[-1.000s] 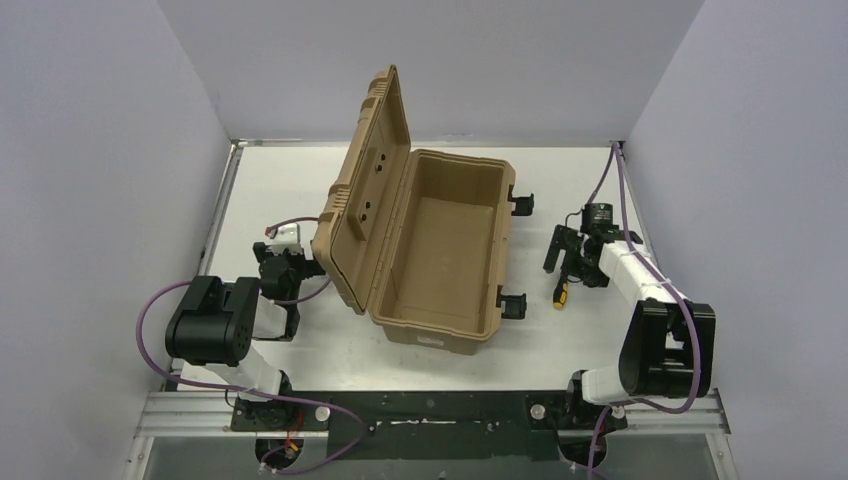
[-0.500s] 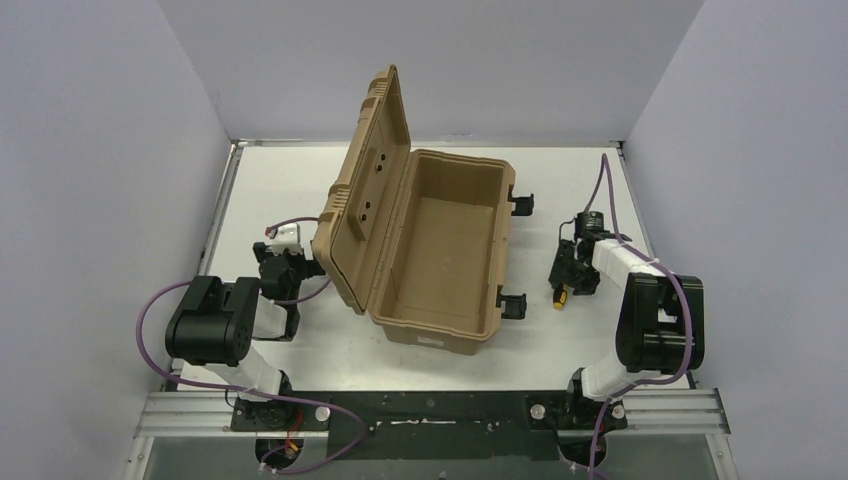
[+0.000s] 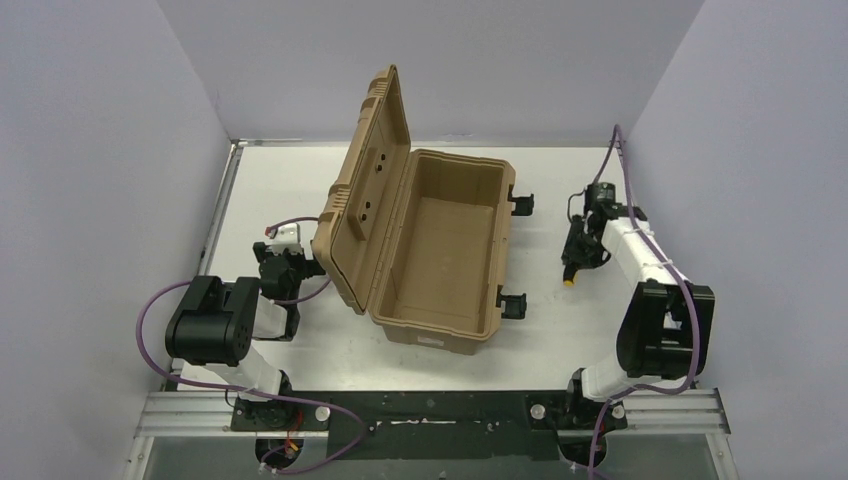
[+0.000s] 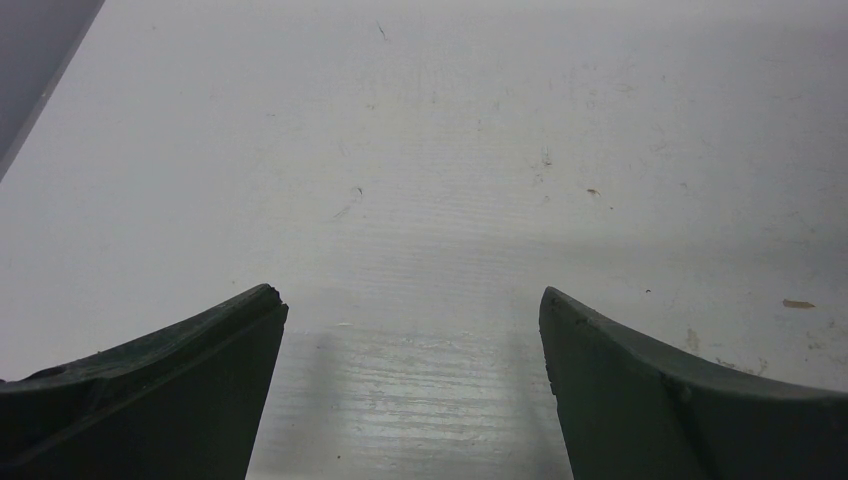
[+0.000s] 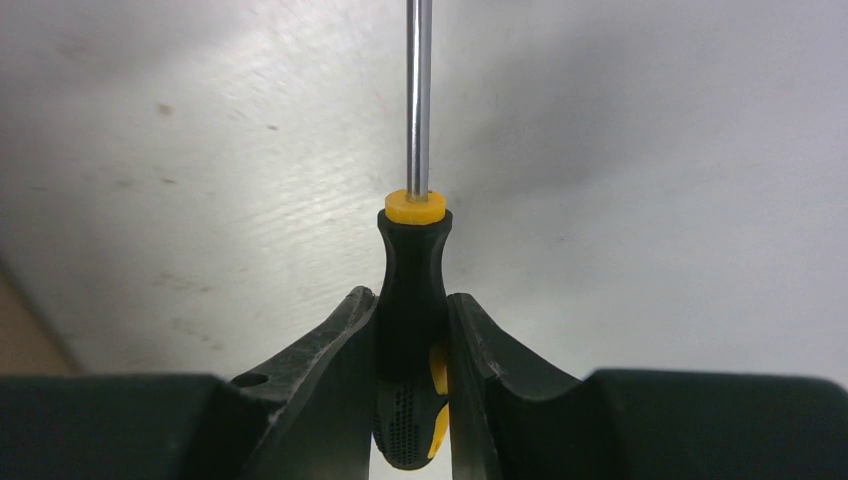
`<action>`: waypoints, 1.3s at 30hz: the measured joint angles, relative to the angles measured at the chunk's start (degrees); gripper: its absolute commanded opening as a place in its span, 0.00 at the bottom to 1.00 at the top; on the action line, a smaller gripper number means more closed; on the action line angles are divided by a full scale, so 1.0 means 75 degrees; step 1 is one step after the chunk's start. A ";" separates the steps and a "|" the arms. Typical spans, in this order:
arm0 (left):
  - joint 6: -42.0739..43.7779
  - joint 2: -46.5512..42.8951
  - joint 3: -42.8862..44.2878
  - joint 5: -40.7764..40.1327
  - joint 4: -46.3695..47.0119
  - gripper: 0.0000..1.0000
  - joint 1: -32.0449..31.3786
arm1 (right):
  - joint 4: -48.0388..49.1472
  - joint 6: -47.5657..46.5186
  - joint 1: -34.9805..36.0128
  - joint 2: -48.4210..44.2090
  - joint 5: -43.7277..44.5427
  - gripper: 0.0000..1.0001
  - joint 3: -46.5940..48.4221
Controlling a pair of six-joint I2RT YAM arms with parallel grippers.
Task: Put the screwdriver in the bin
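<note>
The screwdriver [image 5: 412, 270] has a black-and-yellow handle and a thin metal shaft that points away from the wrist camera. My right gripper [image 5: 412, 300] is shut on the handle, with both fingers [image 5: 330, 350] pressed against its sides. From above, only the yellow butt of the screwdriver [image 3: 569, 281] shows below the right gripper [image 3: 575, 262], to the right of the bin. The bin [image 3: 462, 161] is a tan case that stands open, its ribbed lid [image 3: 365, 190] raised on its left side. My left gripper [image 4: 410, 300] is open over bare table, just left of the lid [image 3: 296, 262].
Two black latches [image 3: 520, 200] [image 3: 513, 303] stick out from the bin's right side, toward the right arm. White walls close in the table at the left, back and right. A white table strip lies between the bin and the right arm.
The right gripper has closed on the screwdriver's handle, after standing open over it a second ago. Gripper and screwdriver have shifted slightly toward the back. The left arm has not moved.
</note>
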 measured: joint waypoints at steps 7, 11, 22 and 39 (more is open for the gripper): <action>0.0000 0.0000 0.0000 0.0000 0.0000 0.97 0.0000 | -0.1139 0.0396 0.0659 -0.0443 -0.0122 0.00 0.2946; 0.0000 0.0000 0.0000 0.0000 0.0000 0.97 0.0000 | -0.1207 0.1064 0.2264 -0.0425 0.0044 0.00 0.3888; 0.0000 0.0000 0.0000 0.0000 0.0000 0.97 0.0000 | -0.0052 0.2270 0.5365 0.1419 0.0233 0.00 0.3206; -0.0003 0.0000 0.0000 0.0000 0.0000 0.97 0.0000 | 0.1565 0.2856 0.5858 0.3378 0.0358 0.34 0.1399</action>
